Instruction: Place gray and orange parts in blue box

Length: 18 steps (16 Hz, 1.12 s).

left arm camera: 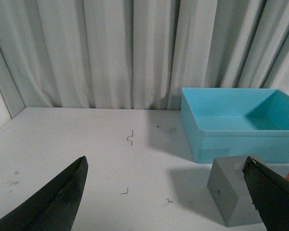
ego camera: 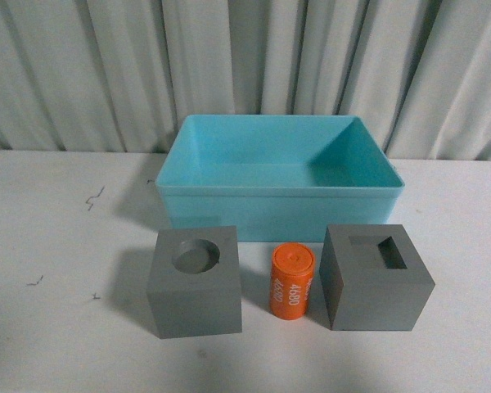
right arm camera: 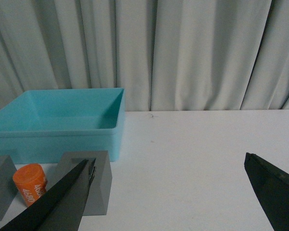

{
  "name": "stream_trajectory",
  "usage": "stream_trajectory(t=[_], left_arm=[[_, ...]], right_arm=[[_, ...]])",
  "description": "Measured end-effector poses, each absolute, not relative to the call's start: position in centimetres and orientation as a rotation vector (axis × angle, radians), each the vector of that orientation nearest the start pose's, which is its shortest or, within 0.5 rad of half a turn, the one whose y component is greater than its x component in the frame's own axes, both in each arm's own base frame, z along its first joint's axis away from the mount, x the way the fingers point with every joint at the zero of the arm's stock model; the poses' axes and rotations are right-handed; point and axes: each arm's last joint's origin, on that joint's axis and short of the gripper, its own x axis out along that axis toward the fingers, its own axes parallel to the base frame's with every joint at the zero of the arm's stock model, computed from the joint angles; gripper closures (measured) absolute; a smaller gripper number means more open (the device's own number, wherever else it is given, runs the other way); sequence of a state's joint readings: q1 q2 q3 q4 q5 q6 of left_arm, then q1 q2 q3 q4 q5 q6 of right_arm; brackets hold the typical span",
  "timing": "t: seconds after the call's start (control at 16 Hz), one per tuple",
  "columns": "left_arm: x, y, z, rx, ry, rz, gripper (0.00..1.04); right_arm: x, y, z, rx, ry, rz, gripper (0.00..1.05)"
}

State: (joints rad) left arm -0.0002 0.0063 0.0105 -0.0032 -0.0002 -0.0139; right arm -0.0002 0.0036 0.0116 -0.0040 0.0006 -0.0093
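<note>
I can't see either arm from the front. On the wrist cameras both sit well above the table (ego camera: 57, 327). The left gripper (left arm camera: 164, 166) and right gripper (right arm camera: 168, 161) both have their fingers spread wide with nothing between them. I count two gray cubes, one orange cylinder (ego camera: 291, 282) and one blue box (ego camera: 278, 209). The round-hole cube (ego camera: 195, 295), cylinder and slot cube (ego camera: 376, 286) stand in a row just in front of the box, outside it, with the cylinder in the middle.
</note>
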Motion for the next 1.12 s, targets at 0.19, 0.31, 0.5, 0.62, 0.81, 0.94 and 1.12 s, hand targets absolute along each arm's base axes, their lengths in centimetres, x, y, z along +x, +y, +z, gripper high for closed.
stream_trajectory(t=[0.19,0.31,0.5,0.62,0.81,0.94,1.12], left_arm=[[9.75,0.00,16.63,-0.014,-0.001,0.000,0.07],[9.75,0.00,16.62,-0.014,-0.001,0.000,0.07],[9.75,0.00,16.63,-0.014,-0.001,0.000,0.07],[9.75,0.00,16.63,-0.014,-0.001,0.000,0.07],[9.75,0.00,16.62,-0.014,-0.001,0.000,0.07],[9.75,0.00,16.62,-0.014,-0.001,0.000,0.07],[9.75,0.00,16.63,-0.014,-0.001,0.000,0.07]], right_arm=[[9.72,0.00,16.68,-0.009,-0.004,-0.001,0.06],[9.72,0.00,16.68,-0.009,-0.004,-0.001,0.06],[9.72,0.00,16.68,-0.009,-0.004,-0.001,0.06],[9.72,0.00,16.68,-0.009,-0.004,-0.001,0.06],[9.72,0.00,16.68,-0.009,-0.004,-0.001,0.06],[9.72,0.00,16.68,-0.009,-0.004,-0.001,0.06],[9.72,0.00,16.68,-0.009,-0.004,0.000,0.06]])
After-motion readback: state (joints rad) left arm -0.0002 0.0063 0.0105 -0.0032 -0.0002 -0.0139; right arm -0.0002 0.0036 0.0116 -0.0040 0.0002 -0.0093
